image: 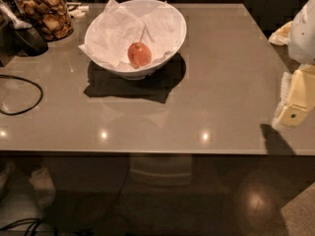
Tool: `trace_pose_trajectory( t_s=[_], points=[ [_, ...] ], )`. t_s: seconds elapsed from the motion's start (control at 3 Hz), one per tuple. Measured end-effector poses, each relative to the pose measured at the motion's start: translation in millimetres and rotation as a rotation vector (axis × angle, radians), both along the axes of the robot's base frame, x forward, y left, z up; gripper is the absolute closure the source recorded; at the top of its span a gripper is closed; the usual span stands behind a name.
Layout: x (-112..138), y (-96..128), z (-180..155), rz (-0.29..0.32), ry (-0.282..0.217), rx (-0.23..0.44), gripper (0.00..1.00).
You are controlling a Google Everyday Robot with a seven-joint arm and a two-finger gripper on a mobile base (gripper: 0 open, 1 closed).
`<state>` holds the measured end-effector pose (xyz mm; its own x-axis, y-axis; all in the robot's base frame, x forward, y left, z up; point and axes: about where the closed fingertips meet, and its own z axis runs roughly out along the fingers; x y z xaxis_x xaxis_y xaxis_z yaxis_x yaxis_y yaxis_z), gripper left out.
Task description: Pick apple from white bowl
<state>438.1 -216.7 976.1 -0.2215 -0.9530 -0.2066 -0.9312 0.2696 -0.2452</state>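
The reddish-orange apple [140, 54] lies inside the large white bowl [173, 39], on crumpled white paper [118, 33]. The bowl stands on the grey-brown table [221, 82], toward its far left-middle. My gripper [294, 102] is at the right edge of the view, above the table's right side, far to the right of the bowl and not touching anything. Its cream-coloured end shows.
A glass jar of brown snacks [44, 11] stands at the far left corner, beside a dark object [27, 38]. A black cable [22, 95] loops on the table's left side. The table's front edge [147, 153] runs across the view below the bowl.
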Motion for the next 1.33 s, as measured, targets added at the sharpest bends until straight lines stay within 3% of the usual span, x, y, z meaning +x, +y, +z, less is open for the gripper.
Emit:
trace_pose_trajectory(
  t_s=[0.33, 0.67, 1.0, 1.33],
  points=[
    [0, 0, 0, 0.000, 0.000, 0.000, 0.00],
    [18, 4, 3, -0.051, 0.010, -0.030, 0.00],
    [77, 21, 3, -0.101, 0.043, -0.092, 0.00],
    [82, 25, 5, -0.096, 0.020, -0.082, 0.00]
  ],
)
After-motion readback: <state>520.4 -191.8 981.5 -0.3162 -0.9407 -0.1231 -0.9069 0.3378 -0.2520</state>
